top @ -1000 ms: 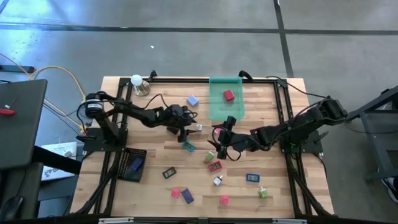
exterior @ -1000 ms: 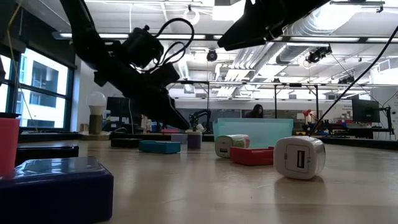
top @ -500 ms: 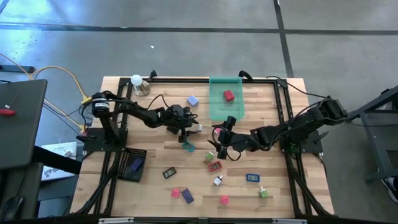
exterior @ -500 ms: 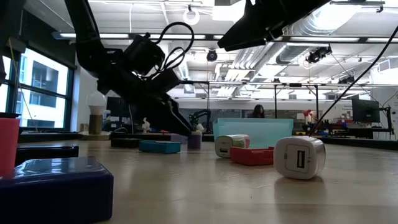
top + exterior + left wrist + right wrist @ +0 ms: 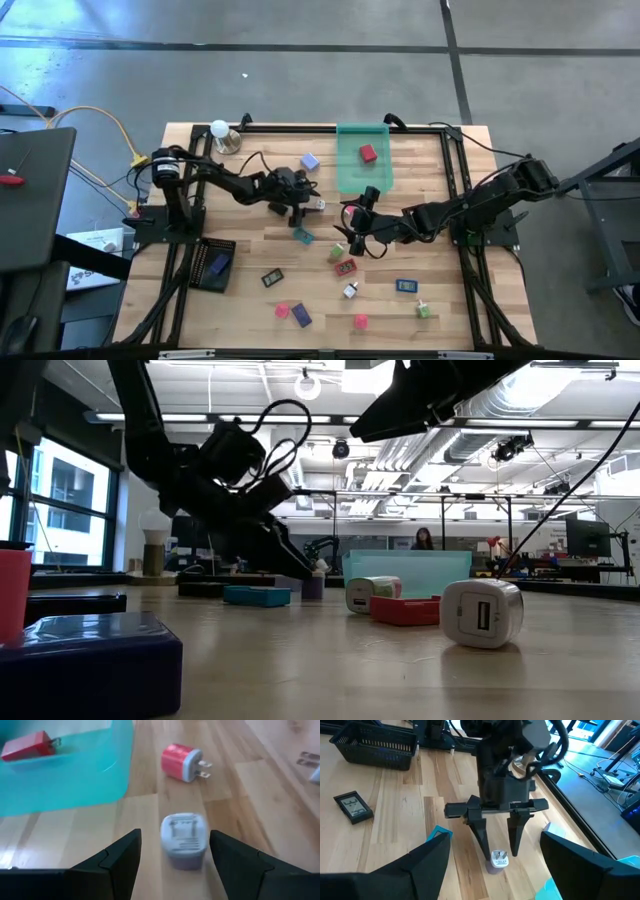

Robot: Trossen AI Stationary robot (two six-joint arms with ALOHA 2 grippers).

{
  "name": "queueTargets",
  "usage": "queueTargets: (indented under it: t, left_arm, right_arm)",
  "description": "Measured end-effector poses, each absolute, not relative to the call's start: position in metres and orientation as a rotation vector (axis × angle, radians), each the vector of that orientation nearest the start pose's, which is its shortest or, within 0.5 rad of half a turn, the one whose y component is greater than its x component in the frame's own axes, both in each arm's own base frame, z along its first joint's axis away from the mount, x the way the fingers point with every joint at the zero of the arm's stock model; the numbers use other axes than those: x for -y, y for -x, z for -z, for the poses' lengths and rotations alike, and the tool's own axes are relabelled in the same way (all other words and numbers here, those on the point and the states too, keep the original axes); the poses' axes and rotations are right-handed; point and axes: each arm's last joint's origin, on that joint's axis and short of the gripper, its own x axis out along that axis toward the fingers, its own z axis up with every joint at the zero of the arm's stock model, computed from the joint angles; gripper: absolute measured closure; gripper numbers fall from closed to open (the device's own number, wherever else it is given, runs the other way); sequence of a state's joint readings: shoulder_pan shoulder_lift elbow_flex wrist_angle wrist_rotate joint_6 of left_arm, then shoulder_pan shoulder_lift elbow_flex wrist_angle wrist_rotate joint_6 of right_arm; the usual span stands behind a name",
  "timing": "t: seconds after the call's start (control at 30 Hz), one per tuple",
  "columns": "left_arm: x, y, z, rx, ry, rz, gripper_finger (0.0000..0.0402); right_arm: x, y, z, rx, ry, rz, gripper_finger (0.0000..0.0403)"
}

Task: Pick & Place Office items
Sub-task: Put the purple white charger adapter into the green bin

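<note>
A black tray [image 5: 212, 264] sits at the table's left edge, in front of the left hand, with a purple piece [image 5: 219, 265] inside. Farther right, the translucent green tray [image 5: 364, 170] lies just beyond both hands and holds one red plug block [image 5: 368, 153].

The left hand [image 5: 308, 205] hovers low over the wooden table [image 5: 250, 240], fingers [image 5: 514, 834] parted wide and empty, straddling a small white charger block [image 5: 498, 860] without touching it. A teal flat piece [image 5: 303, 236] lies just in front of this hand, and a lilac block [image 5: 310, 161] near it toward the tray. The right hand [image 5: 352, 232] waits beside it, fingers spread, holding nothing. Near it lie a red flat piece [image 5: 345, 267] and a green-and-white block [image 5: 337, 251]; the other office items are scattered in front of both hands along the table's near side. A white ball on a metal base [image 5: 221, 131] stands at the far left corner.

Beyond the table lies grey concrete floor [image 5: 300, 70]; the low view shows an open office with a person [image 5: 423, 540] far off.
</note>
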State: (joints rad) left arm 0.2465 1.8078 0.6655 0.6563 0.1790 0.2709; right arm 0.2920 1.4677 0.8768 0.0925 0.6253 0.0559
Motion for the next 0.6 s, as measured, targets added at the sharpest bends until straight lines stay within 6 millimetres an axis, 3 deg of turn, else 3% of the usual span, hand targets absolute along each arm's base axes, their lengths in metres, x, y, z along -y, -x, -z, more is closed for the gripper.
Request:
queueTargets:
  t: [0.23,0.6]
  left_arm:
    - [-0.077,-0.316,-0.103,-0.493,-0.118,0.033,0.0174]
    - [-0.078,-0.317,-0.106,-0.458,-0.127,0.029,0.0208]
  right_arm:
    - [-0.073,-0.302,-0.236,-0.44,0.167,0.337,0.0103]
    - [-0.073,-0.301,-0.235,-0.446,0.171,0.338,0.0103]
